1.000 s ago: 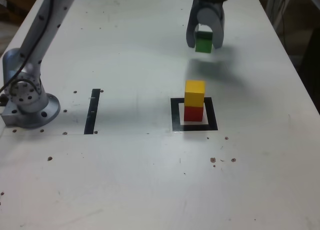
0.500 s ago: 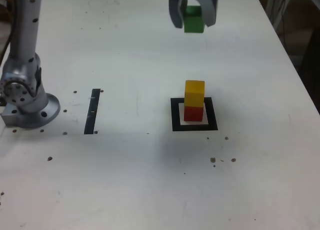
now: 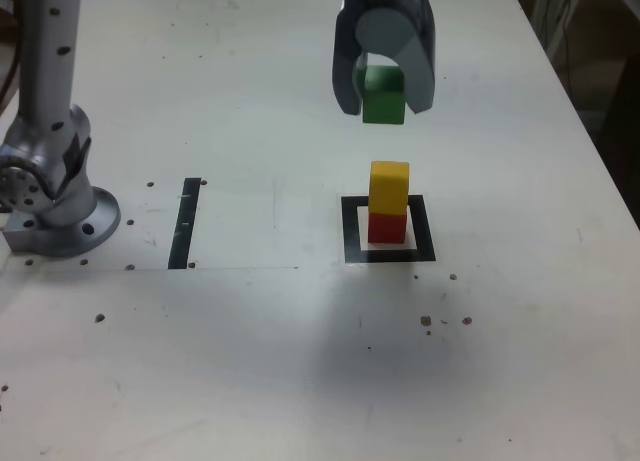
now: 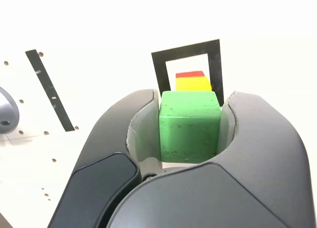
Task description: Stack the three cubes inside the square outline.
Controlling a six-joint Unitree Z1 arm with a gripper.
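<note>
1. The gripper (image 3: 384, 93) hung in the air over the white table (image 3: 250, 361), its two grey jaws clamped on the green cube (image 3: 383, 94); the wrist view showed the green cube (image 4: 189, 126) pressed between both inner jaw faces of the gripper (image 4: 190, 126).
2. The green cube was clear of the table, above and a little beyond the stack in the exterior view, not touching it.
3. The yellow cube (image 3: 389, 187) sat squarely on the red cube (image 3: 387, 227); the red cube stood on the pale centre of the square outline (image 3: 350, 231), right of the table's middle in the exterior view.
4. In the wrist view the yellow cube (image 4: 193, 83) and a sliver of the red cube (image 4: 189, 74) showed just past the green cube, framed by the outline (image 4: 159, 72).
5. A black tape strip (image 3: 185, 223) lay well to the exterior view's left of the outline; the same strip (image 4: 49, 89) crossed the wrist view.
6. The arm's grey base (image 3: 50, 196) stood at the exterior view's left edge; small dark holes dotted the table.
</note>
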